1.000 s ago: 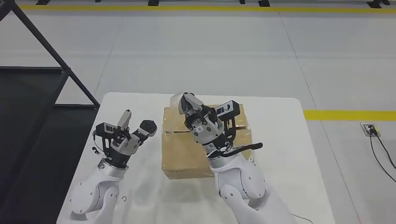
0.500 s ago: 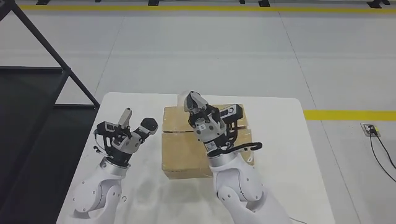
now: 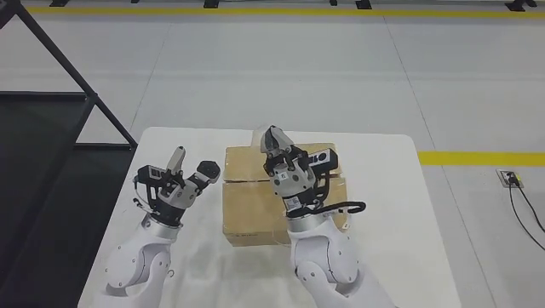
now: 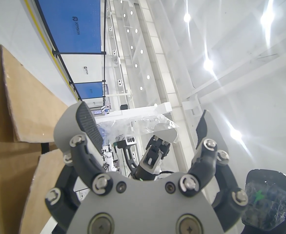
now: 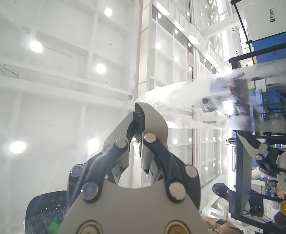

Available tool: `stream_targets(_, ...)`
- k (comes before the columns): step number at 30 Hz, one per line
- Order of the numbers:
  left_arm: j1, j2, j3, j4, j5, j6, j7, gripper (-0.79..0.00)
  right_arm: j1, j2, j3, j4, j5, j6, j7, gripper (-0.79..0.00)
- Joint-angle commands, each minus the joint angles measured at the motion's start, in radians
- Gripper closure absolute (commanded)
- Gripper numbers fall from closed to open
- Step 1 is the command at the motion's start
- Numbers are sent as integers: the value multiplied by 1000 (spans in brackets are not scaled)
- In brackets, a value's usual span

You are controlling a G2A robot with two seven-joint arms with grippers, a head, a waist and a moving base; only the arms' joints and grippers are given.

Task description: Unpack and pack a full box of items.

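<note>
Brown cardboard box (image 3: pixel 247 208) stands mid-way across the white table (image 3: pixel 385 223), nearer its far edge. The right gripper (image 5: pixel 138 115), above the middle of the box's far side, pinches a clear plastic bag (image 5: pixel 206 103). The left gripper (image 4: pixel 143 115), fingers spread (holding nothing), is just beside the box's left edge. A wider strip of tabletop lies to the box's left.

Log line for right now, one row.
left gripper: open, beside cardboard box | right gripper: shut on clear plastic bag, above cardboard box
</note>
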Motion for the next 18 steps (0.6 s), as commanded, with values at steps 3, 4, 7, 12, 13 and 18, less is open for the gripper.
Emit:
stream_targets(3,-5,-1,5,6,0,1,-1,-785,-8,-8,-2,-2,4,-19,-5,0)
stream_targets(4,-6,-1,6,7,0,1,-1,-785,-9,-10,-4,-1,5,-21,-4,0)
stream_targets(7,-7,-2,3,13,0,-12,7,-785,-5,-18,-13,7,12,-28,-2,0)
stream_targets(12,6,-3,-16,21,-19,-34,25,-785,18,-34,-34,31,20,-30,-1,0)
stream_targets(13,10,-3,-21,22,-23,-37,26,-785,23,-37,-37,37,21,-28,0,0)
stream_targets(18,29,-2,-43,27,-40,-46,23,-785,43,-53,-59,57,21,-32,-1,0)
